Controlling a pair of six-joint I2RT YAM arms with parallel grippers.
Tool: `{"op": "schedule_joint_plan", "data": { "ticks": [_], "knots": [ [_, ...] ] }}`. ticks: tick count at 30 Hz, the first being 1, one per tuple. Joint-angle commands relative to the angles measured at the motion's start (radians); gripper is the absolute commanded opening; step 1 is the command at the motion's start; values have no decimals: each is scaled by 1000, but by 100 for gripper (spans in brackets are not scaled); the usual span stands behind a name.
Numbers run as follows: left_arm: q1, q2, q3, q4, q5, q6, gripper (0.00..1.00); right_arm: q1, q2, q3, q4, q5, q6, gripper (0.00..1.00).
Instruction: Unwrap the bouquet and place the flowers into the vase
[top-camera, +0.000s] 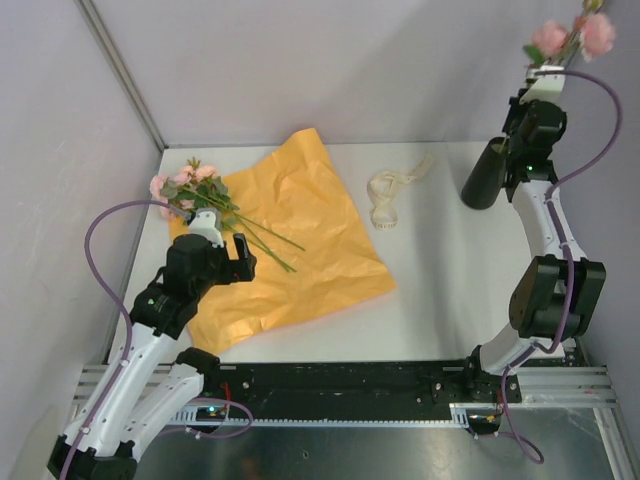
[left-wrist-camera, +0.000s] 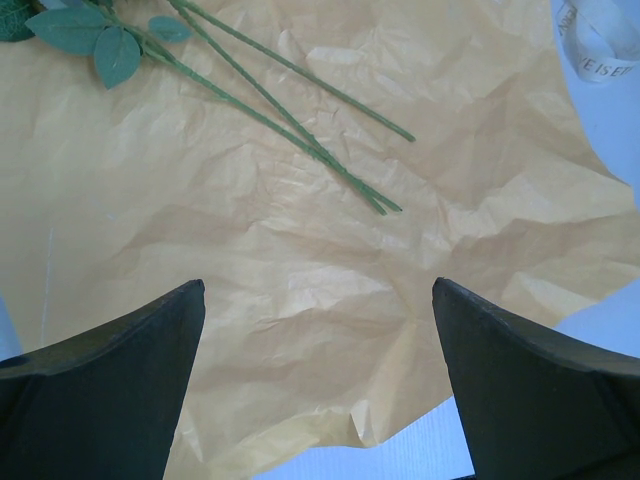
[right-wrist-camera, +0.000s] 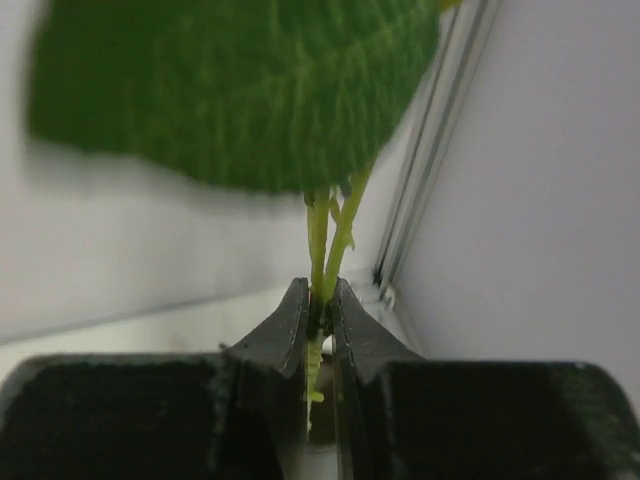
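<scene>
Two flower stems are pinched in the right gripper, raised far right by the vase. The other flowers are laid out on the paper, far left, beside the wide-open, empty left gripper. Thin, light, easily bent, so probably best gripped on bare stem.

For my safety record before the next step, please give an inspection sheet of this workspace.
Surface: white table, partly under the orange paper.
Job's things: flowers on the paper at left; raised flowers held up near the black vase.
Clutter: cream ribbon lying beside the paper.
Grippers: left gripper open above the paper; right gripper shut on the raised stems.
Cables: purple cable looping by each arm.
Surroundings: grey walls; nothing else seen.
</scene>
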Motion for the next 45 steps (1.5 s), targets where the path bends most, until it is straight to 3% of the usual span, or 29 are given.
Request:
{"op": "schedule_joint_plan", "data": {
  "ticks": [1,7,15,22,28,35,40,45],
  "knots": [
    [-4,1,26,-2,-41,22,99,36,-29,-44,-59,38,45,15],
    [-4,-2,25,-12,-60,18,100,71,-23,-6,-167,111,11,34],
    [-5,-1,30,-20,-79,18,100,99,-85,41,-409,148,87,63],
    [-4,-1,32,-31,-101,10,100,143,-181,-3,-567,197,173,77],
    [-6,25,31,-31,-94,-10,100,184,-280,-71,-672,179,223,81],
    [1,90,48,-32,-286,-182,100,216,-412,-184,-747,35,305,78],
    [64,203,108,-30,-203,-308,100,317,-483,-265,-724,-54,314,76],
    [134,373,172,-9,-106,-332,95,408,-535,-345,-663,-126,402,72]
  ]
}}
